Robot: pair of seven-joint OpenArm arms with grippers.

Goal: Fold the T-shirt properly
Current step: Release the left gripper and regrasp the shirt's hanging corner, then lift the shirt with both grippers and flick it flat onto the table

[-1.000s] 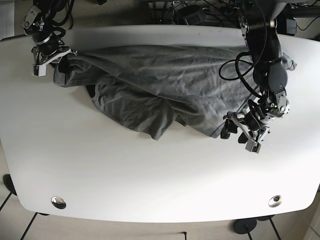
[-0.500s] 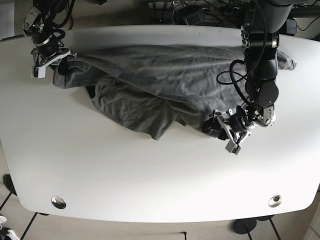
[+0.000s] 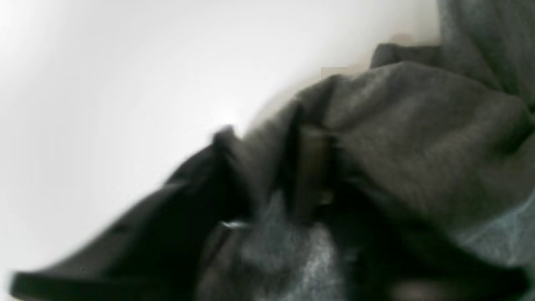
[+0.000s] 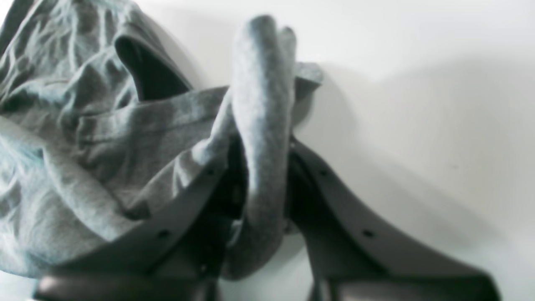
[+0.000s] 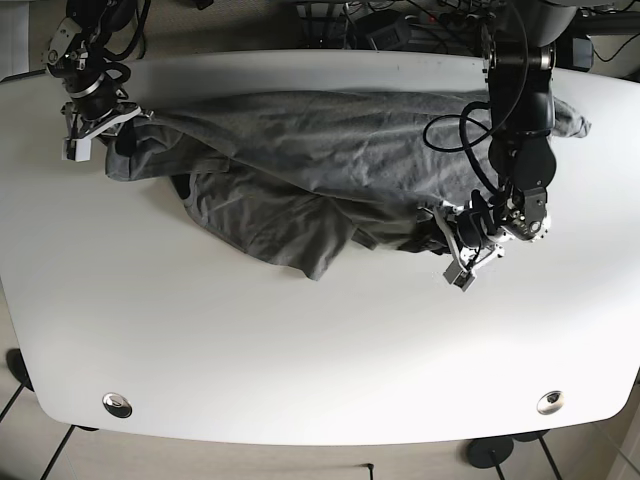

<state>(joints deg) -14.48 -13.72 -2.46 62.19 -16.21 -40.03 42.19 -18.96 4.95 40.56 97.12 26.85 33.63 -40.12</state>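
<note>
The dark grey T-shirt (image 5: 320, 160) lies crumpled across the far half of the white table (image 5: 300, 350), with a loose flap hanging toward the middle. My right gripper (image 5: 95, 125) is at the shirt's far left corner. In the right wrist view it (image 4: 259, 167) is shut on a rolled edge of the T-shirt (image 4: 83, 125). My left gripper (image 5: 450, 248) is at the shirt's lower right hem. In the blurred left wrist view it (image 3: 267, 154) is still closing, with T-shirt cloth (image 3: 418, 138) bunched between and over its fingers.
The left arm and its black cable (image 5: 470, 140) hang over the shirt's right part. Two round metal fittings (image 5: 117, 404) (image 5: 549, 402) sit near the table's front edge. Cables and gear (image 5: 400, 25) lie behind the far edge.
My left gripper has moved left and then back toward the shirt, closing on the lower right hem, which has drawn in with it. My right gripper has stayed in place with its corner.
</note>
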